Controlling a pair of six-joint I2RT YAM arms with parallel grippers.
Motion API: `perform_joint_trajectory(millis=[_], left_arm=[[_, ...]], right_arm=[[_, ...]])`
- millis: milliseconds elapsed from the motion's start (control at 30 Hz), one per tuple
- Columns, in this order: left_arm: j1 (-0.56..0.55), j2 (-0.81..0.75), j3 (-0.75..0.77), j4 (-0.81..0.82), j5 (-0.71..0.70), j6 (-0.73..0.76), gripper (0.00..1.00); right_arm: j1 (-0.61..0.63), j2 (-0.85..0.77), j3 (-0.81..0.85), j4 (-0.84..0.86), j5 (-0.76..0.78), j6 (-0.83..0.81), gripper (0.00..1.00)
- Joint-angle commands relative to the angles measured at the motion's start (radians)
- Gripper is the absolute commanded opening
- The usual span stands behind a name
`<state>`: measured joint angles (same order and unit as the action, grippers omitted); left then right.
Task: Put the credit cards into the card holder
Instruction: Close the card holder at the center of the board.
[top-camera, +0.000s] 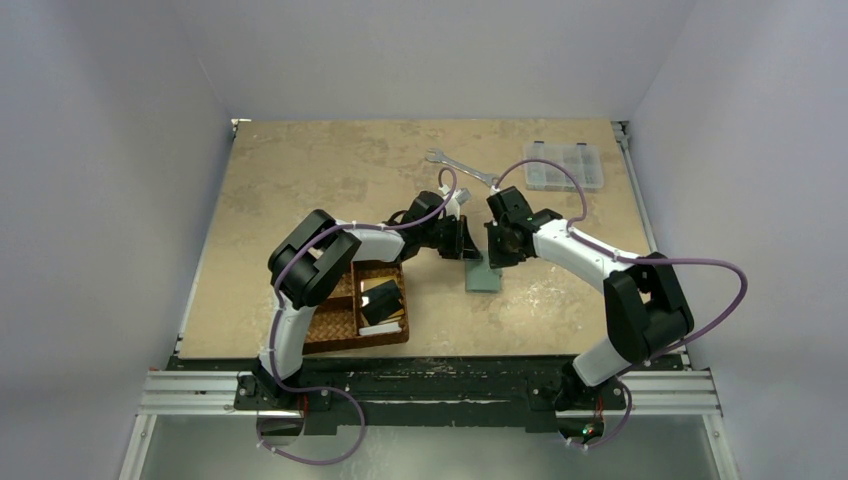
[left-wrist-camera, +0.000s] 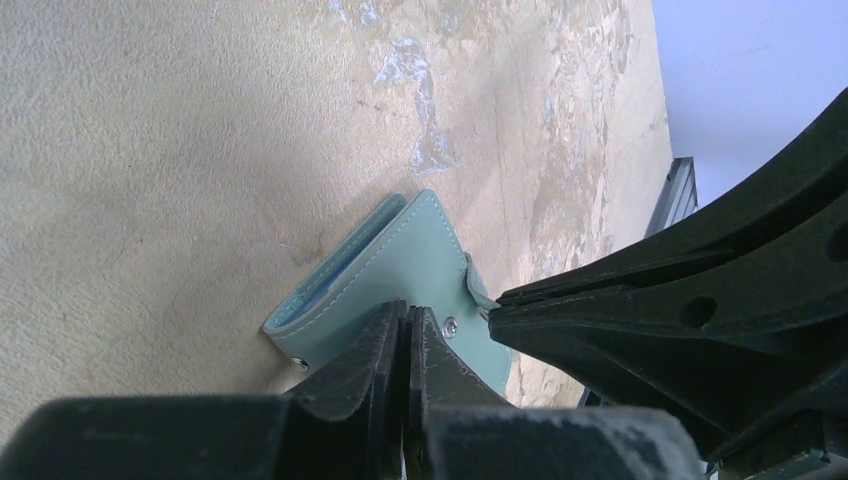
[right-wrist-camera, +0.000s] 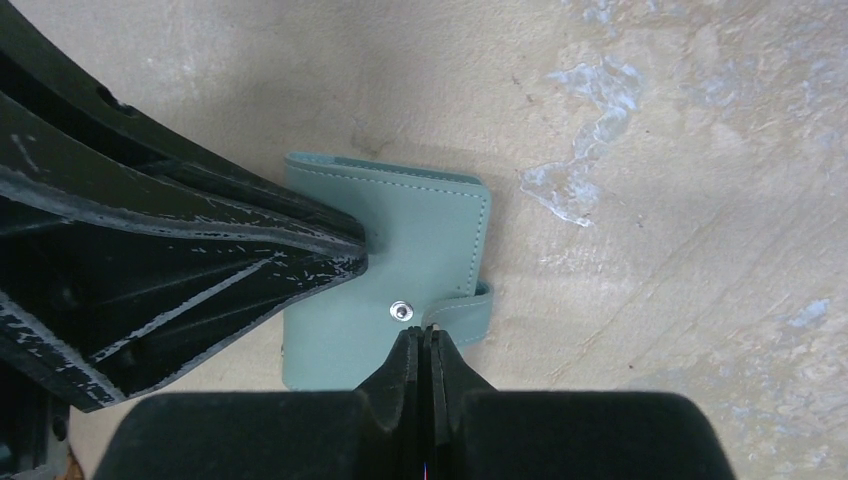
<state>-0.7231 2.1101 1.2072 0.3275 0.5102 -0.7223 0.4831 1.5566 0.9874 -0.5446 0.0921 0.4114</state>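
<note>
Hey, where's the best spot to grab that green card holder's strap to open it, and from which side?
Pinch the strap where it loops past the card holder's edge, beside the snap, coming from that strap side. The holder lies flat and closed; probably only this loop gives fingers purchase.

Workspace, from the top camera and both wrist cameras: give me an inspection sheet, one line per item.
Surface: tan table, worn, with pale patches.
Job's things: card holder closed, lying flat; black card and white card lie in the woven basket.
Clutter: wrench and clear compartment box at the far side.
Grippers: left gripper shut; right gripper shut; both tips at the card holder, a grip cannot be told.
Cables: purple cables loop along both arms.
Surroundings: pale walls; metal rail at the near edge.
</note>
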Motion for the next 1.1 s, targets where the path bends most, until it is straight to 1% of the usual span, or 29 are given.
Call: perform_joint_trajectory(millis=[0, 300, 567, 667, 767, 1033, 1067], left_arm=[[-0.016, 0.031, -0.029, -0.045, -0.015, 0.018, 0.00], [-0.015, 0.029, -0.033, -0.042, -0.010, 0.016, 0.00], [-0.016, 0.035, -0.033, -0.041, -0.007, 0.018, 0.00], [-0.015, 0.034, -0.030, -0.041, -0.006, 0.018, 0.00], [-0.016, 0.034, -0.029, -0.042, -0.006, 0.018, 0.00], [-0.015, 0.034, -0.027, -0.052, -0.007, 0.023, 0.00], [-0.015, 0.034, -0.025, -0.054, -0.007, 0.023, 0.00]], right_arm=[[-0.011, -0.036, 0.006, 0.061, -0.066, 0.020, 0.00], [-0.020, 0.002, -0.003, 0.094, -0.090, 0.017, 0.00], [-0.020, 0.030, 0.005, 0.063, -0.089, -0.016, 0.00], [-0.020, 0.034, 0.000, 0.057, -0.055, -0.025, 0.00], [-0.020, 0.036, -0.006, 0.061, -0.057, -0.024, 0.00], [-0.021, 0.028, -0.002, 0.018, 0.044, -0.014, 0.00], [-0.020, 0.024, -0.003, 0.021, 0.029, -0.013, 0.00]])
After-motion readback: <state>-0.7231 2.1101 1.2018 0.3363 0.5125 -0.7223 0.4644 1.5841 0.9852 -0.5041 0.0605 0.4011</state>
